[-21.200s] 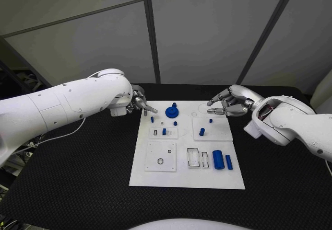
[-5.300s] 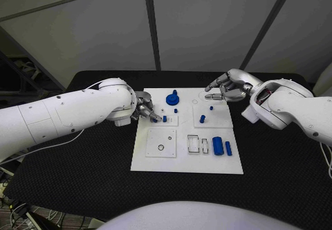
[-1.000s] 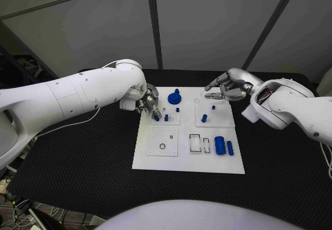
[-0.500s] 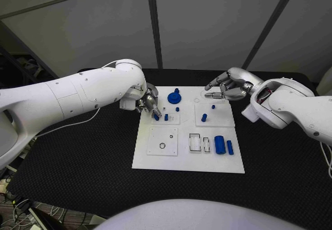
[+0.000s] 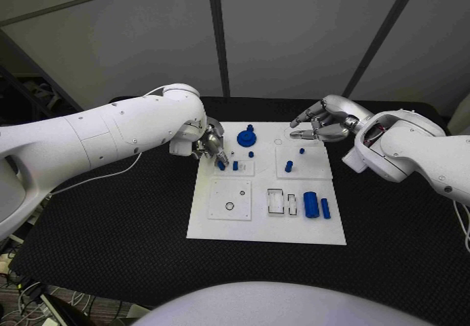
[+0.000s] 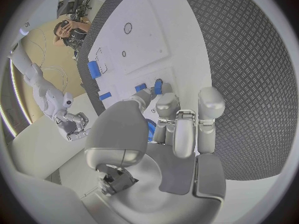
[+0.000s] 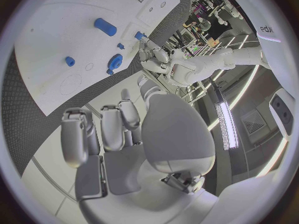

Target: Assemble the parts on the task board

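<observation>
The flat white rectangular task board (image 5: 264, 231) lay on the black surface, small blue plastic parts (image 5: 314, 205) scattered on it, some upright, two lying flat.

Matt white task board (image 5: 257, 231) on rough, textured black table (image 5: 117, 238) (rubbery-looking mat)

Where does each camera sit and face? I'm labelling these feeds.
Head view: above, looking down at the task board; both arms show.
Left wrist view: behind the left hand, whose fingers point at the board's edge.
Right wrist view: behind the right hand, hovering over the board.
All three share the board.
</observation>
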